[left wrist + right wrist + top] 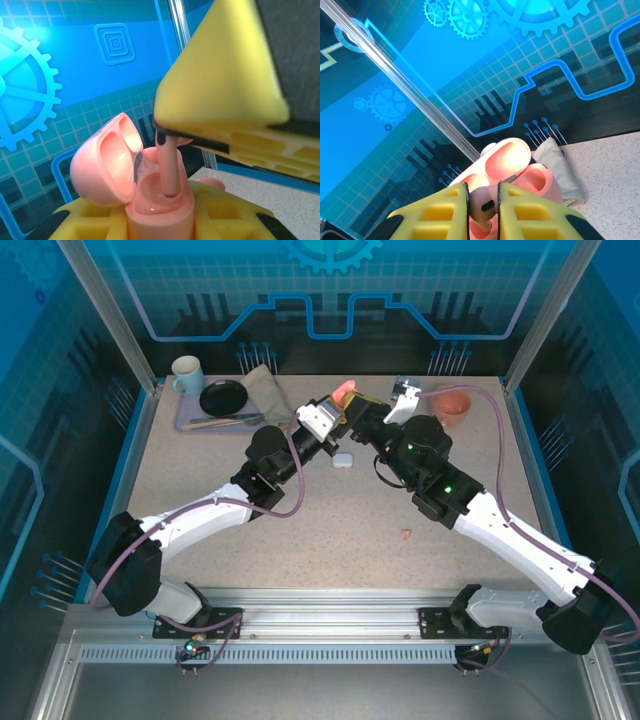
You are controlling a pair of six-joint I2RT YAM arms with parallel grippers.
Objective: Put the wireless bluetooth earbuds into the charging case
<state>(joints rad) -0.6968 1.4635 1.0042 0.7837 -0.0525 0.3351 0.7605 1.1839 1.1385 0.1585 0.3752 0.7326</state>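
My left gripper (160, 227) is shut on a salmon-pink charging case (159, 205), held upright with its lid (102, 165) swung open to the left. Above it my right gripper (483, 202) is shut on a pink earbud (485, 204). In the left wrist view the earbud's stem (169, 165) points down with its tip in the case's well. In the top view both grippers, left (338, 408) and right (362, 405), meet at the case (344, 391) over the back middle of the table. Another pink earbud (407, 534) lies on the table at the front right.
A small white case (342, 459) lies on the table just under the arms. A tray (184, 424) at the back left holds a mug (186, 372), black plate (222, 397) and grey cloth (266, 390). An orange bowl (452, 403) stands at the back right.
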